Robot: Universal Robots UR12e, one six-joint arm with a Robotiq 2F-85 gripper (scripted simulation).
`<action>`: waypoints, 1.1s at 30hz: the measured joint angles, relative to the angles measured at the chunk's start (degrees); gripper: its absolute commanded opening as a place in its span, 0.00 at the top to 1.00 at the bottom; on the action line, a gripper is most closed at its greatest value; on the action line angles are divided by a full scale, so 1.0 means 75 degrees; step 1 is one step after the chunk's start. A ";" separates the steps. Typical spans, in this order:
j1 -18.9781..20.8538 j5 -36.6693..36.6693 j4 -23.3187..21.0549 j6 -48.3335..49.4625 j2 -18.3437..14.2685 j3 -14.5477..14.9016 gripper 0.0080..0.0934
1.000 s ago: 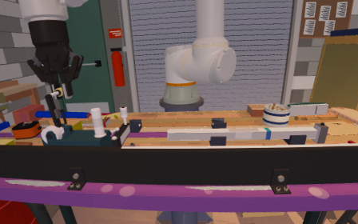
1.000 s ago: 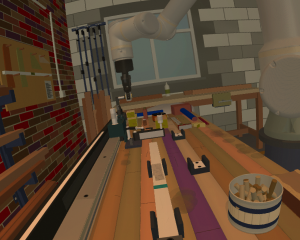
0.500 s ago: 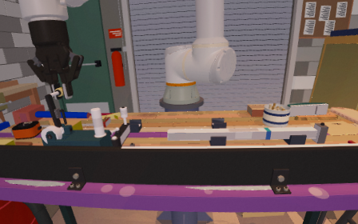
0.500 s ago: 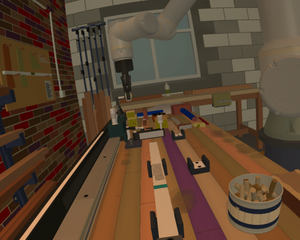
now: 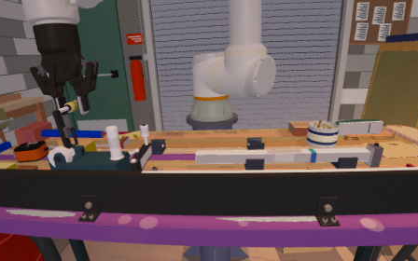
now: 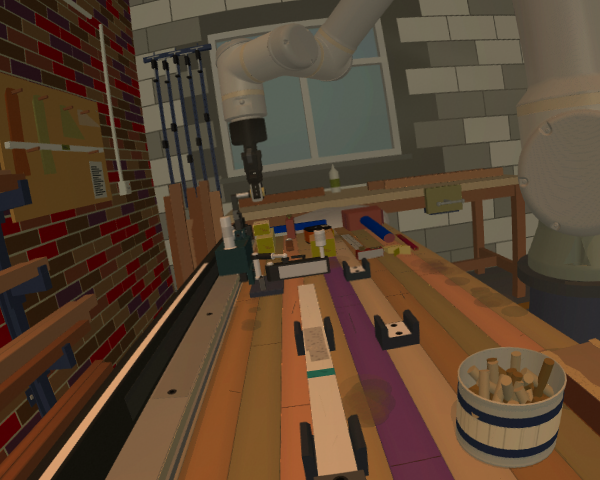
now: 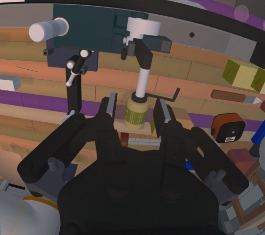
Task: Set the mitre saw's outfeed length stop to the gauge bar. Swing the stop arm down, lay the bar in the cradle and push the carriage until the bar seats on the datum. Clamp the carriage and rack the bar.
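Note:
At the left end of the bench rail sits the teal stop carriage (image 5: pixel 93 158) (image 7: pixel 84 28). A white post (image 5: pixel 112 142) stands on it. A clamp lever (image 7: pixel 142 69) rises from the carriage's left end and ends in a yellow knurled handle (image 7: pixel 136 116) (image 5: pixel 72 106). My gripper (image 7: pixel 137 111) (image 5: pixel 67 100) is open around that handle and holds nothing. The stop arm (image 7: pixel 73 88) hangs down beside the carriage. The pale gauge bar (image 5: pixel 284 155) (image 6: pixel 318 372) lies along the bench in its black cradles. Its right end meets the grey datum block (image 5: pixel 374 154).
A striped tub of dowels (image 5: pixel 322 133) (image 6: pixel 510 400) stands on the right of the bench. An orange tape measure (image 5: pixel 31 150) (image 7: pixel 228 127), yellow blocks (image 7: pixel 243 75) and a blue tube (image 5: pixel 72 133) crowd the bench by the carriage. An empty black cradle (image 6: pixel 396 329) sits beside the bar.

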State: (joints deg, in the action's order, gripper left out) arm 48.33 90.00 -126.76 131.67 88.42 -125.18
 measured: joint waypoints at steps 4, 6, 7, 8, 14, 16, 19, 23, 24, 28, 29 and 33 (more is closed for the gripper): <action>0.0000 0.0000 0.0000 0.0000 0.0000 0.0000 0.53; 0.0000 0.0000 0.0007 0.0000 0.0003 0.0002 0.53; 0.0000 0.0000 0.0022 0.0000 0.0009 0.0006 0.53; 0.0000 0.0000 0.0047 0.0000 0.0022 0.0016 0.53; 0.0000 0.0000 0.0411 0.0000 0.0218 0.0187 0.53; 0.0000 0.0000 0.0571 0.0000 0.0303 0.0270 0.53; 0.0000 0.0000 0.0784 0.0000 0.0411 0.0385 0.53; 0.0000 0.0000 0.0940 0.0000 0.0487 0.0470 0.53; 0.0000 0.0000 0.0953 0.0000 0.0492 0.0476 0.53; 0.0000 0.0000 0.0956 0.0000 0.0488 0.0468 0.53; 0.0000 0.0000 0.0957 0.0000 0.0486 0.0466 0.53; 0.0000 0.0000 0.0958 0.0000 0.0486 0.0467 0.53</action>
State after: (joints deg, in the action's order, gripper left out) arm 48.32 90.00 -119.58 131.67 92.06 -121.68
